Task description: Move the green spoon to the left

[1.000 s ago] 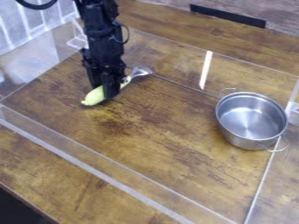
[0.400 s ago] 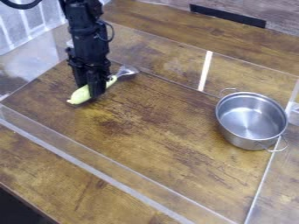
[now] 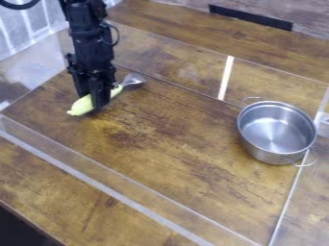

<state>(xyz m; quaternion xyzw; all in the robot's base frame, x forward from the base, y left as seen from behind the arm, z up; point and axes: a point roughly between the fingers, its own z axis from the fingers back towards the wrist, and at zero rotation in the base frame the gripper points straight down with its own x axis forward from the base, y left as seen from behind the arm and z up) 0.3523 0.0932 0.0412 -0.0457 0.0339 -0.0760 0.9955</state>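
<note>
The black claw [image 3: 94, 95] points straight down in the upper left of the frame, clenched on the green spoon [image 3: 88, 102], gripping it across the middle of its length. The spoon's thick yellow-green handle pokes out toward the lower left of the fingers, and its small silver bowl shows on the other side, up and to the right. The handle end looks right down at the wooden table [image 3: 167, 125]; whether it touches, hard to say. Above the claw, the dark arm [image 3: 87, 34] rises out of the top edge. Well apart, at the right of the frame, sits the round steel pot [image 3: 276, 131]. Clear plastic walls [image 3: 141, 207] run around the work area.
</note>
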